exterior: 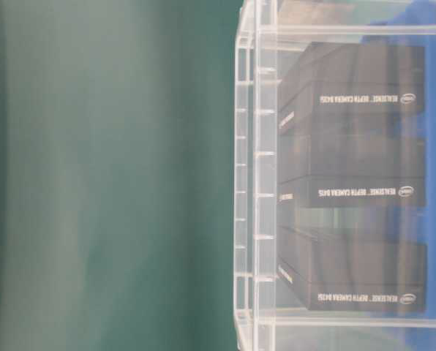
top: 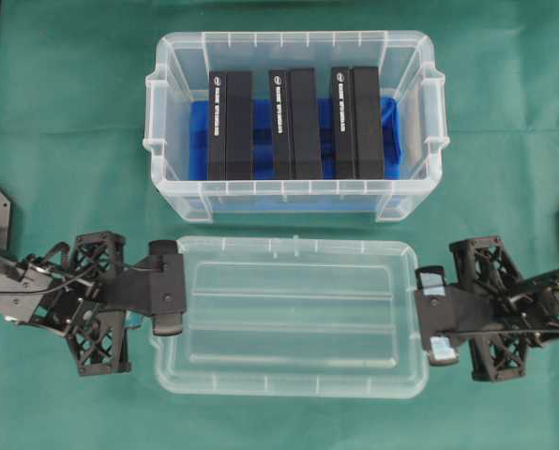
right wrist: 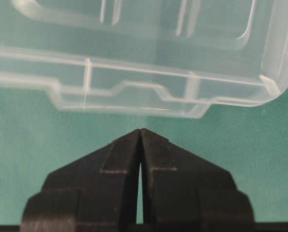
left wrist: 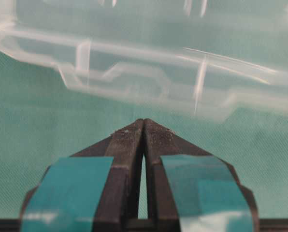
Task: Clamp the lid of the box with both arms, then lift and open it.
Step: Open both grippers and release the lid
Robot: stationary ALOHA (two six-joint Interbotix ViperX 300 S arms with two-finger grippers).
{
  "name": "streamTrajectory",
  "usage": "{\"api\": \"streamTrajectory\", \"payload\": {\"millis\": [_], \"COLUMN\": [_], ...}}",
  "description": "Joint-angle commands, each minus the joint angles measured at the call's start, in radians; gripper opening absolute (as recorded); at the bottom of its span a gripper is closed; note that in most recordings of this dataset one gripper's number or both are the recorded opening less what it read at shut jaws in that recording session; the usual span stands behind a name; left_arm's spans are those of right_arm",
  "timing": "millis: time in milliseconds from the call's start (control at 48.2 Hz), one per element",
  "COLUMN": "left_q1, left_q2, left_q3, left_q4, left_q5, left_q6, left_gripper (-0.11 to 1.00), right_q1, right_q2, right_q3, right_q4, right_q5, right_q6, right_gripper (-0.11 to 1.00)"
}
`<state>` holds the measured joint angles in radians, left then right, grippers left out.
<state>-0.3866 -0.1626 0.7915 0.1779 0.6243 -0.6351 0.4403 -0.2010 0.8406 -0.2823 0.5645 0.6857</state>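
Lettering on black boxes (exterior: 353, 99) reads, blurrily, "REALSENSE DEPTH CAMERA"; both claws pinched closed, empty, facing lid (top: 284, 314).

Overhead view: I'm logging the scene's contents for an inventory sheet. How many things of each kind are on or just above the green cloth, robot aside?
Clear tub: 1
Clear lid, just above the cloth in front of the tub: 1
Black slim boxes, standing in the tub: 3
Blue insert under them: 1
Total: 6
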Motion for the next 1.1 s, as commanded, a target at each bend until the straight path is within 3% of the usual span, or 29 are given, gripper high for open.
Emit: {"api": "streamTrajectory", "payload": {"millis": [0, 187, 768, 1079], "left_q1": [-0.005, -0.017, -0.021, -0.023], "left_q2": [-0.031, -0.049, -0.051, -0.069], "left_q3": [0.005, 0.025, 0.000, -0.048], "left_q4": [0.005, 0.005, 0.006, 0.006], "left_q5": [0.002, 0.012, 0.014, 0.029], "left_q6": [-0.026, -0.069, -0.063, -0.057], "left_gripper": [0.01, 0.01, 0.01, 0.01], "right_q1": [0.012, 0.015, 0.017, 0.017], "right_q2": [-0.032, -0.043, -0.043, -0.084], "right_q3": [0.000, 0.008, -0.003, -0.054], "right_q4": [0.002, 0.002, 0.003, 0.002], "right_q5": [-0.003, -0.002, 0.011, 0.098], "right_q6": [0.002, 0.002, 0.002, 0.002], "right_gripper": [0.00, 0.00, 0.00, 0.00]}}
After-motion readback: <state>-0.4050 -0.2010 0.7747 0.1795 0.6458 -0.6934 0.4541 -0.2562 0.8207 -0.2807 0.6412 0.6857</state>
